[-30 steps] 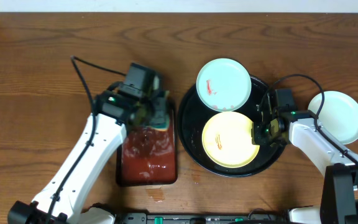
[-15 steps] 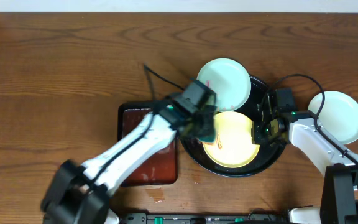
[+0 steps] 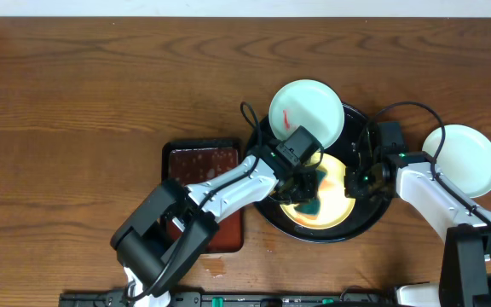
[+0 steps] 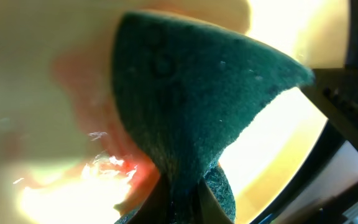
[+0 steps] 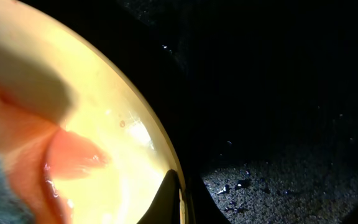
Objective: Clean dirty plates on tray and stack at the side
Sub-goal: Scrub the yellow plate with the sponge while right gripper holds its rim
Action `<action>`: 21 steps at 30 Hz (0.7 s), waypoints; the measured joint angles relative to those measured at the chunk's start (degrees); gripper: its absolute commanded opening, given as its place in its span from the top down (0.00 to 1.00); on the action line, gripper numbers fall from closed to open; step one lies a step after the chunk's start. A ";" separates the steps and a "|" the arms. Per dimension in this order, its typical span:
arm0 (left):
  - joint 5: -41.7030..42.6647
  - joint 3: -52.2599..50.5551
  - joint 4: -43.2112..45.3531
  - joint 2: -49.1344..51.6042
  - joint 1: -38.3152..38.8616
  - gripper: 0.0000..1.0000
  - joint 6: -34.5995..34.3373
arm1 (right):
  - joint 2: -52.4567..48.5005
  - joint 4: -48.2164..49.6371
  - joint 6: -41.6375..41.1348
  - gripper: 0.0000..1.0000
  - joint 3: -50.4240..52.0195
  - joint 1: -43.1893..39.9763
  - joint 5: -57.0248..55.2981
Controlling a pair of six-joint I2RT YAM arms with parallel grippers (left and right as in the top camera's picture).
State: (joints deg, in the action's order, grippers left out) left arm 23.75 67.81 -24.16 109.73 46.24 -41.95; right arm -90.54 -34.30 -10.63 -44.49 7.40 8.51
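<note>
The pale yellow plate (image 3: 331, 205) lies in the round black tray (image 3: 267, 209). My left gripper (image 3: 307, 183) is shut on a dark green sponge (image 3: 314, 194) and presses it on the yellow plate; the left wrist view shows the sponge (image 4: 191, 93) on wet red smear (image 4: 135, 168). My right gripper (image 3: 358, 181) is shut on the yellow plate's right rim (image 5: 166, 155). A mint-white plate (image 3: 306, 115) with a red smear rests on the tray's far rim. Another mint-white plate (image 3: 462, 159) lies on the table to the right.
A rectangular dark red-brown tray (image 3: 220, 153) with wet liquid lies left of the black tray, partly under my left arm. Bare wooden table (image 3: 75, 111) spreads to the left and back.
My left gripper has carried the sponge from the red-brown tray rightward onto the yellow plate. The right gripper has stayed on the plate's rim.
</note>
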 measured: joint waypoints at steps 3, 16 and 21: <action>-3.76 1.03 -3.91 -0.09 -0.28 0.92 1.68 | 0.00 -0.15 -0.11 0.99 0.00 0.00 0.48; -24.06 4.98 -13.35 -0.42 -0.44 0.92 6.80 | -0.11 -0.20 -0.94 0.99 0.11 0.87 3.23; -17.97 4.98 -8.79 0.94 -0.98 0.93 7.56 | -0.11 -0.04 -1.05 0.99 0.11 0.87 3.08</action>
State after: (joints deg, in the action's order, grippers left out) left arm 5.78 72.79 -32.95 110.67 45.25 -34.39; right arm -90.65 -34.35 -11.68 -44.38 8.27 11.60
